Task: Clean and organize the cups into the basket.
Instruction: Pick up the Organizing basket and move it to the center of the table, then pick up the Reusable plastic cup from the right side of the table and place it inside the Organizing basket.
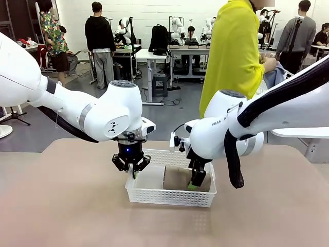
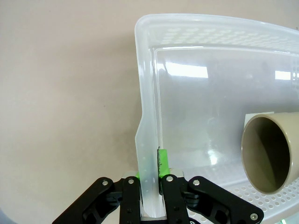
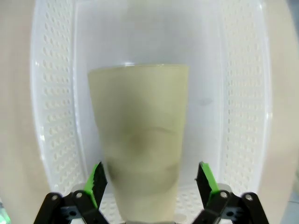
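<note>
A matte taupe tapered cup (image 3: 140,140) lies sideways at 3 o'clock in the white perforated basket (image 1: 169,198). The right gripper (image 3: 150,182) straddles it, fingers apart; the left gripper (image 2: 150,179) clamps the basket's 9 o'clock wall.

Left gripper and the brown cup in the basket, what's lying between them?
Just bare basket floor, in the left wrist view, between the left gripper clamping the wall and the cup.
</note>
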`<move>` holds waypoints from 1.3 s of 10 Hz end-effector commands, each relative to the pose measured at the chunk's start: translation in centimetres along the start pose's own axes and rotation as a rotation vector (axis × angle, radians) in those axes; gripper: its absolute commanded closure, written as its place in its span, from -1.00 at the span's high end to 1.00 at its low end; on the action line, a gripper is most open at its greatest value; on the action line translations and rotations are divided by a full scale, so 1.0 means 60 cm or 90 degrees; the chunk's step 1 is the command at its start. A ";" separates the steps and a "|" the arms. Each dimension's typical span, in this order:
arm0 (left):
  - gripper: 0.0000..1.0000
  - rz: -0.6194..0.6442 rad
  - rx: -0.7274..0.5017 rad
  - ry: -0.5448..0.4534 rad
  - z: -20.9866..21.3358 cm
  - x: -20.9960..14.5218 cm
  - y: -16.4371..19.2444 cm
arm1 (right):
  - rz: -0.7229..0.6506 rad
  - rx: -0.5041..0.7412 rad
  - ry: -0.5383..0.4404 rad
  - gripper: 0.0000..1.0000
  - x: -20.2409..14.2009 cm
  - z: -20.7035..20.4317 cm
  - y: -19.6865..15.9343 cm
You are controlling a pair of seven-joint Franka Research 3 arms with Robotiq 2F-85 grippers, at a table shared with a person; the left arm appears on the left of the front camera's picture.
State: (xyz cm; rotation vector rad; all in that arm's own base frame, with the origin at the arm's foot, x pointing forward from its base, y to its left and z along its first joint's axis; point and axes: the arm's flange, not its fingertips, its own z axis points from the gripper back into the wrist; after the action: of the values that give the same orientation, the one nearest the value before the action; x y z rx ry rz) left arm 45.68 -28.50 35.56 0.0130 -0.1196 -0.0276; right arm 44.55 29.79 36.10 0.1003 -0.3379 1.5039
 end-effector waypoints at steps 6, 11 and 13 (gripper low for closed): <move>-1.00 0.000 0.003 0.000 0.001 0.001 0.000 | -0.212 -0.022 -0.380 1.00 -0.417 0.274 -0.003; -1.00 0.000 0.003 0.000 0.001 0.001 0.000 | -0.179 -0.054 -0.492 1.00 -0.703 0.196 0.039; -1.00 0.000 0.003 0.000 0.001 0.001 0.000 | -0.185 -0.057 -0.533 1.00 -0.739 0.201 0.045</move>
State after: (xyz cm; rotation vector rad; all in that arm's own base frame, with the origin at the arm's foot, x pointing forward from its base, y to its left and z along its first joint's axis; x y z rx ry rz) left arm 45.71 -28.44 35.53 0.0135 -0.1189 -0.0263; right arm 37.49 -15.51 34.46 0.6456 -0.9584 1.0948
